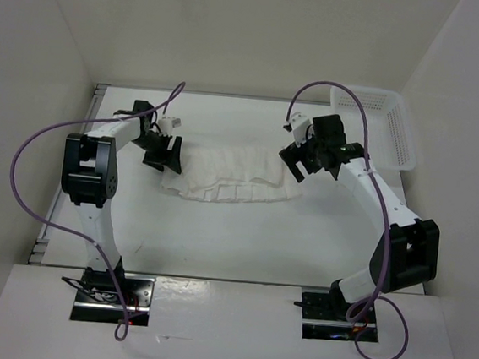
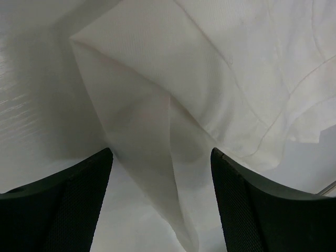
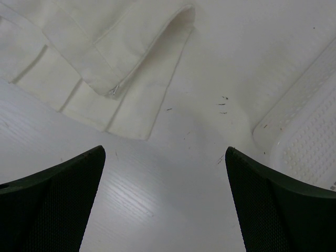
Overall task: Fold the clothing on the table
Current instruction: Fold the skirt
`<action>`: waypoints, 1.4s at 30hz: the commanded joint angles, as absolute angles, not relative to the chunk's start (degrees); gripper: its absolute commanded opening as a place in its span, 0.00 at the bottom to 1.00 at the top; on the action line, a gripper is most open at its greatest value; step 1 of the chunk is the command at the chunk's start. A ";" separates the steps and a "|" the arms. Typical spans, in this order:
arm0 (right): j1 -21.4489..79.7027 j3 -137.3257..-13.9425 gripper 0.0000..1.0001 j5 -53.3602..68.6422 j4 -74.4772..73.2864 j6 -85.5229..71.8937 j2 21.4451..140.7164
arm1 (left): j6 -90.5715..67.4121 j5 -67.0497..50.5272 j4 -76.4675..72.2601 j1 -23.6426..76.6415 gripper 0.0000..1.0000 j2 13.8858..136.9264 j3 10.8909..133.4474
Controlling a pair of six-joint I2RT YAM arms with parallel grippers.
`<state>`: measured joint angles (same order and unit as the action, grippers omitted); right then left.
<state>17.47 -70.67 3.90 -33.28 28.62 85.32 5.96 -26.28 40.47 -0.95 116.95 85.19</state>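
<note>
The table point(image 1: 216, 245) is carrying the clothing point(image 1: 231, 179) across its middle. The left gripper point(image 1: 164, 154) is standing at the garment's left end, jaws wide, a fabric ridge lying unclamped between them. The right gripper point(image 1: 294, 166) is hovering just beyond the right end, spread fully, gripping nothing. Both wrist views are cutting the garment off.

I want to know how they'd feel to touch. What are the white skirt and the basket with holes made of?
The clothing looks like thin woven cloth, matte white: it shows a fine weave, stitched seams and soft pleats. The basket is probably hard plastic, smooth white: its walls stand stiff and have even rows of little holes.
</note>
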 commanded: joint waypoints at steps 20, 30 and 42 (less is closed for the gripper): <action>16.79 -70.66 0.99 7.65 -32.96 25.23 85.87 | 2.46 -30.23 35.33 0.79 0.71 123.48 88.15; 16.79 -72.77 0.99 3.70 -29.62 23.20 92.54 | 1.93 -27.86 34.80 0.79 0.47 123.49 87.63; 11.53 -84.43 0.99 17.20 -29.88 17.24 107.39 | 1.93 -26.81 34.28 1.32 0.34 123.49 87.10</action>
